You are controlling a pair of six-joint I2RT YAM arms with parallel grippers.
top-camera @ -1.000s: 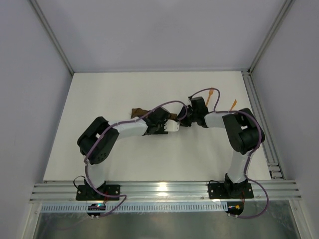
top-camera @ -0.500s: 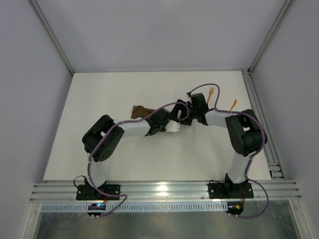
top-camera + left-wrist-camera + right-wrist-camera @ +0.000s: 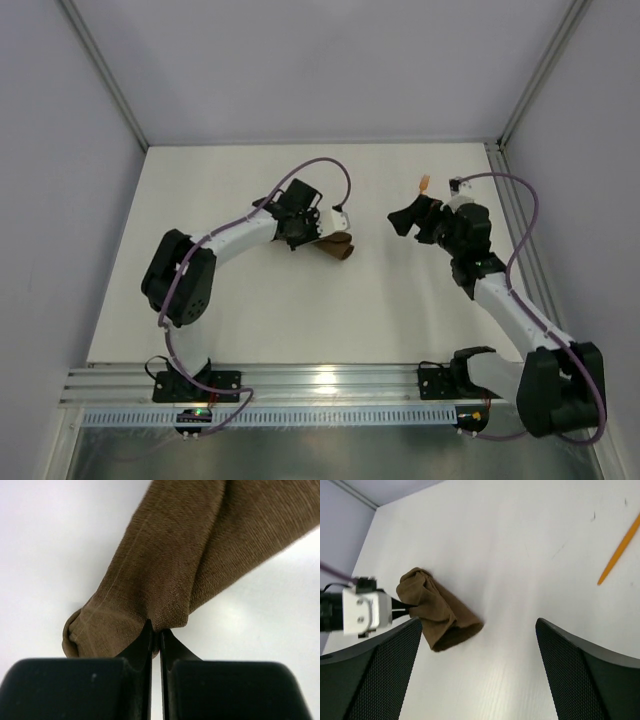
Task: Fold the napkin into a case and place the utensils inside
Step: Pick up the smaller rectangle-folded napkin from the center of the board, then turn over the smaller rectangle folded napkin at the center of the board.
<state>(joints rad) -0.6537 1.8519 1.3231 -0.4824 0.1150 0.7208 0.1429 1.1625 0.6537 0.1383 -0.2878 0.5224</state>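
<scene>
Firstly, left gripper [image 3: 155, 636]: jaws were pressed together on a fold of the napkin [image 3: 170, 565], pinching its near edge.
Napkin position: it lay bunched into a loose roll on the white table [image 3: 250, 310], left of centre, and ran away from the left gripper's tips.
Right gripper [image 3: 477, 630]: jaws stood spread wide, held nothing, and hung above the table.
Napkin to right gripper: they were well apart and not touching, with the cloth toward the left side of the right wrist view.
Fork [image 3: 424, 183]: orange, it lay on the table just beyond the right gripper in the top view.
Pointed piece [image 3: 619, 550]: orange and slim, it lay on the table at the right edge of the right wrist view, well apart from the napkin.
Count: one napkin and two grippers showed. One fork showed from above and one pointed piece from the wrist; whether these were the same utensil could not be told.
Lettering: none could be read.
</scene>
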